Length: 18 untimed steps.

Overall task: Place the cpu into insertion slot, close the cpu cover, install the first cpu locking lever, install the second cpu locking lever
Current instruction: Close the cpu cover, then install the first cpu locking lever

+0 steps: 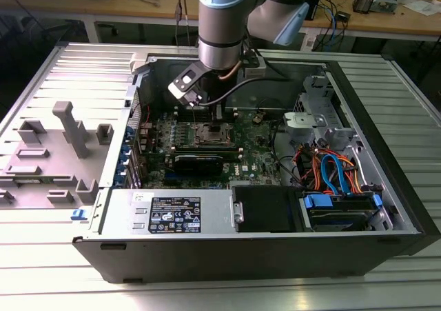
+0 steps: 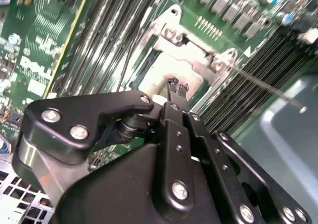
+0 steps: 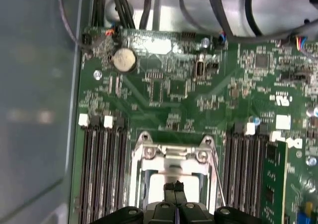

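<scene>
Inside the open computer case (image 1: 241, 263) on the slatted worktop (image 1: 62, 269), above the green motherboard (image 3: 169, 100): end effector (image 2: 177, 86), fingers narrow, pinched almost together, nothing visibly gripped, tips hanging just over the cpu (image 3: 158, 180). Cpu: pale silver square, flat and face-up within the insertion slot (image 3: 136, 179), apparently seated, silver metal along its sides in both wrist views. Cpu cover (image 3: 171, 160): bright plate edge between two screw heads at one side of the slot; fully down or not, cannot tell. Locking lever (image 3: 217, 182): thin wire rod just beside the slot's rim, judged unlatched. Step in hand, as judged: work at the socket's centre with closed tips, most likely seating the cpu or bearing on the cover. For a clean job: straight descent, square to the board; light contact on metal only, no sideways drag across the chip; clearance from the wire rod and from the memory slots (image 3: 102, 169) on either side; any raised corner to be read as a chip out of its seat. Orientation: cpu square, hence no long axis of its own; top face towards the wrist cameras, edges parallel with the memory slots. Lever's long axis: alongside the slots in the first wrist view, slanting across them in the second wrist view, so probably lifted off the board.
</scene>
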Each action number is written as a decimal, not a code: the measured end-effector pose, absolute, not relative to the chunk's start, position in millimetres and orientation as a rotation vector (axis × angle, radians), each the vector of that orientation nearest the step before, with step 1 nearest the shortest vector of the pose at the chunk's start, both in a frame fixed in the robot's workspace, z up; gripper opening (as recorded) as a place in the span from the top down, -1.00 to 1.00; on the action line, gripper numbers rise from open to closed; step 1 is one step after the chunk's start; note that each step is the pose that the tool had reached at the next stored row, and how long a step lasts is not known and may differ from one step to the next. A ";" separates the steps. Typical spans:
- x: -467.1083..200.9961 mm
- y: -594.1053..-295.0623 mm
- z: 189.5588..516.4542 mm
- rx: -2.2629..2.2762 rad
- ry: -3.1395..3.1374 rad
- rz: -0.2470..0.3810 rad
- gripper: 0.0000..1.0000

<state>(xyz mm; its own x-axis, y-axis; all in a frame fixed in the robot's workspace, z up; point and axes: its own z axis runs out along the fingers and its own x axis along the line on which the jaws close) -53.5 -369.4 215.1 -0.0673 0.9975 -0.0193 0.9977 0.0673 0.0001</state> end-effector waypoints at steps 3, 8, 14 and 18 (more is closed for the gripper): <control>-53.4 -369.4 215.1 2.136 2.285 -0.021 0.79; -53.4 -369.4 215.1 2.136 2.285 -0.021 0.79; -53.4 -369.4 215.1 2.136 2.285 -0.022 0.79; -53.4 -369.3 216.2 2.136 2.285 -0.022 0.79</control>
